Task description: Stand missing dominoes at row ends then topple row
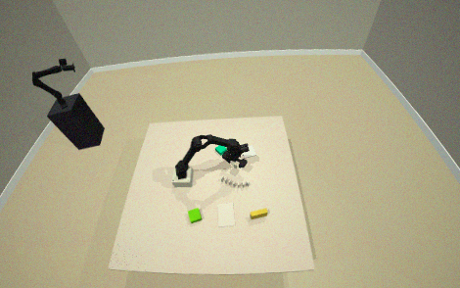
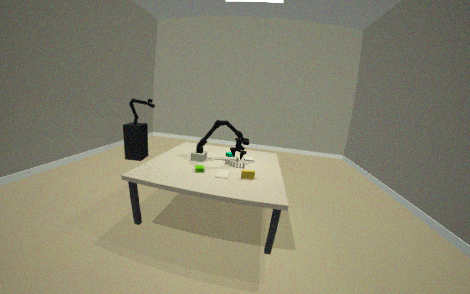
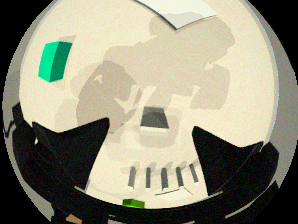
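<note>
Several thin grey dominoes stand in a slightly curved, evenly spaced row; several row dominoes show near the bottom of the wrist view, and the right finger may hide part of the row. A single domino (image 3: 154, 117) is apart from the row, broad face toward the wrist camera; it looks upright. My gripper (image 1: 234, 163) (image 2: 238, 153) (image 3: 152, 126) is open above this single domino, one finger on each side of it in the wrist view, holding nothing. How far the fingertips are above the table is hard to tell.
A teal block (image 1: 220, 149) (image 2: 229, 154) (image 3: 51, 61) and a white pad (image 1: 251, 152) (image 3: 185, 10) lie behind the row. In front are a green block (image 1: 195, 216) (image 2: 199, 169), a white card (image 1: 226, 216) (image 2: 222, 175) and a yellow block (image 1: 258, 214) (image 2: 248, 174).
</note>
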You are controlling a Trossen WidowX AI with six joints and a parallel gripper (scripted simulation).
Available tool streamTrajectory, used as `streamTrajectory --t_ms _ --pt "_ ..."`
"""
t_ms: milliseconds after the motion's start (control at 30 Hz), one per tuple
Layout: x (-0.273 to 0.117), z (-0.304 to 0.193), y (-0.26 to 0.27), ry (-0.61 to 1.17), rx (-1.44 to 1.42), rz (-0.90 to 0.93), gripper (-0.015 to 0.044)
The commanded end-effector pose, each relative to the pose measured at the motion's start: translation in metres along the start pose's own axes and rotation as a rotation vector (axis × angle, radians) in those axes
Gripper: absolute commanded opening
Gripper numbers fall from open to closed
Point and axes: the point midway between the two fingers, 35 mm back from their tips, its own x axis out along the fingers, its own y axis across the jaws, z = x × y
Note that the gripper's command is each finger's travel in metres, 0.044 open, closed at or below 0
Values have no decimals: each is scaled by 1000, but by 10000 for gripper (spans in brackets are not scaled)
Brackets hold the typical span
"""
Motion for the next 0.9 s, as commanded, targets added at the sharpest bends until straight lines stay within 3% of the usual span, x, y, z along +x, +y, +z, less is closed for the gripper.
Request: streamTrajectory --t_ms 0,333,733,867 --pt "4 1 -1 -9 -2 -3 440" --pt "15 1 0 -9 -2 -3 440" --pt "15 1 0 -9 -2 -3 125" --pt "15 1 0 -9 -2 -3 107"
